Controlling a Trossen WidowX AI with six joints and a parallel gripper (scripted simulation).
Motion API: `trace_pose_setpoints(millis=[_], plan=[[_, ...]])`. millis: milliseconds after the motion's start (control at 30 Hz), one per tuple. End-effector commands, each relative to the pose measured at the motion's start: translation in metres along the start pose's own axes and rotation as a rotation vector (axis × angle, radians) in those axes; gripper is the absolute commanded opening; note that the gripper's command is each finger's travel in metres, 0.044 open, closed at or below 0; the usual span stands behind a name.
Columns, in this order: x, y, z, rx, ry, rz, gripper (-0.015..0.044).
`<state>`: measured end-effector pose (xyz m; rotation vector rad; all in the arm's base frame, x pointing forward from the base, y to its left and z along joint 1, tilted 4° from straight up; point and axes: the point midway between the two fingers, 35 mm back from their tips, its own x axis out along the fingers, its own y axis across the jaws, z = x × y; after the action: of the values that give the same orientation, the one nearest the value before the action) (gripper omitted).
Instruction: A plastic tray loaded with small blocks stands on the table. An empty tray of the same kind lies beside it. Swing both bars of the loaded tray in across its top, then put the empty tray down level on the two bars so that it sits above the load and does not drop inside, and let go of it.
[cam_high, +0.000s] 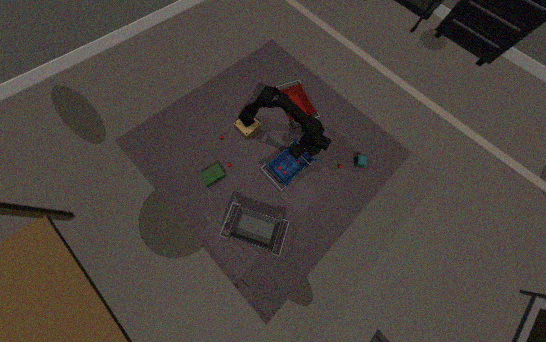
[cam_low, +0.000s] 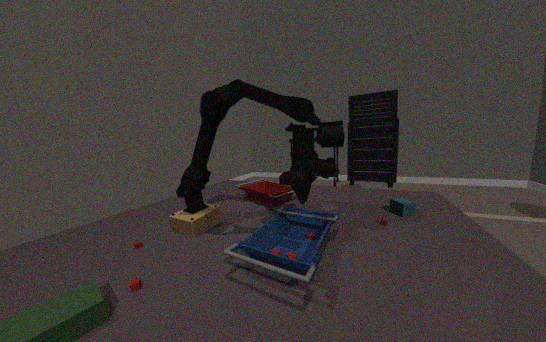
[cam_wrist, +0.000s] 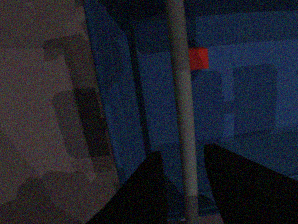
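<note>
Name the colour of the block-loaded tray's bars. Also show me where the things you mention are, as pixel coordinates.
Light grey; the near bar (cam_low: 270, 266) on the blue tray (cam_low: 249, 239) shows it best, in the exterior view.
</note>
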<state>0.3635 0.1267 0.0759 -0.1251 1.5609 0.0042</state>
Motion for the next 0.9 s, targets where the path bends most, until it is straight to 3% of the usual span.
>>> trace_pose_setpoints(millis=[0, 133, 167, 200, 633, 867], plan=[[-0.043, 0.0, 0.002, 0.004, -0.018, 0.006, 0.0086], [-0.078, -0.001, -0.003, 0.004, -0.017, 0.005, 0.0086], [-0.045, -0.002, 0.002, 0.02, -0.005, 0.002, 0.0086], [-0.044, -0.007, 0.003, 0.081, -0.005, 0.002, 0.0086], [-0.019, -0.13, 0.017, 1.651, -0.009, 0.013, 0.0086], [-0.012, -0.163, 0.015, 2.123, -0.011, 0.017, 0.0086]])
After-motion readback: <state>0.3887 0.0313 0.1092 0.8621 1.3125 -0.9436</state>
